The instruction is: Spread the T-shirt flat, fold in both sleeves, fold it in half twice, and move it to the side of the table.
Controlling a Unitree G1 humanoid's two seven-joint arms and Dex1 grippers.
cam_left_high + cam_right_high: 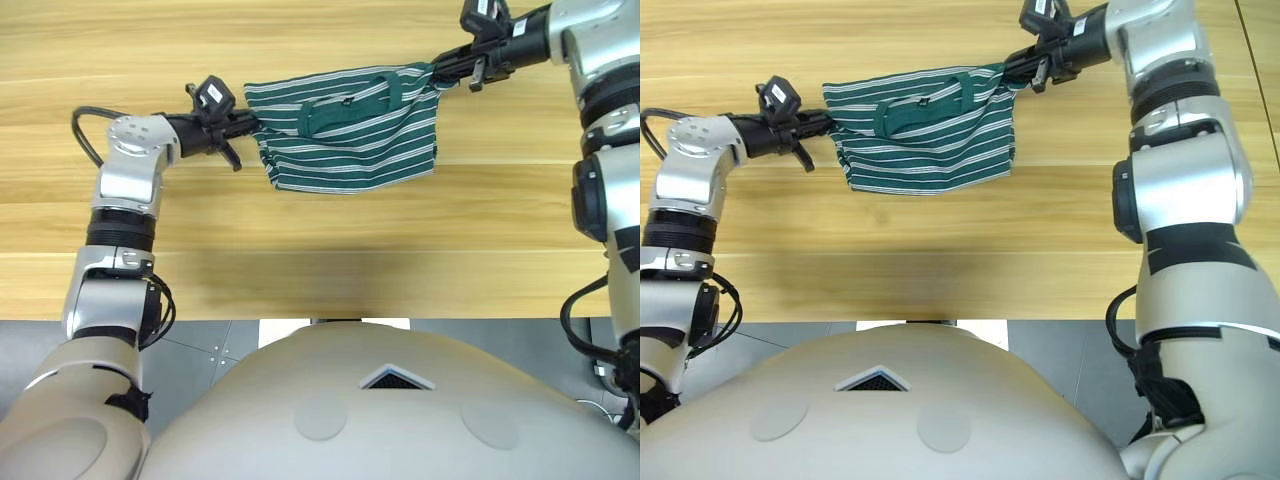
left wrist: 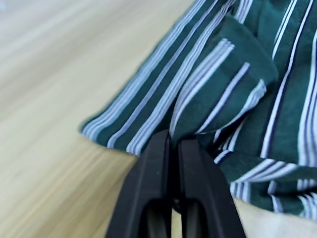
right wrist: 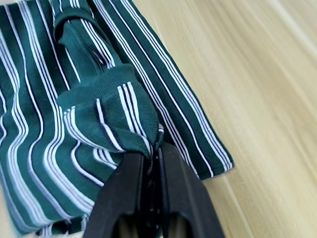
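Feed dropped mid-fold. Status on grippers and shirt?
Left gripper shut on T-shirt edge. Right gripper shut on opposite corner. Shirt partly folded, stretched between them on table. No obstruction seen.

A light wooden table (image 1: pixel 300 250) with long plank grain spans the scene. Below its near edge lies grey tiled floor (image 1: pixel 200 345).

Bright, even light falls on the table (image 1: pixel 320 240) (a mild sheen), leaving soft shadows beneath the T-shirt (image 1: pixel 350 140).
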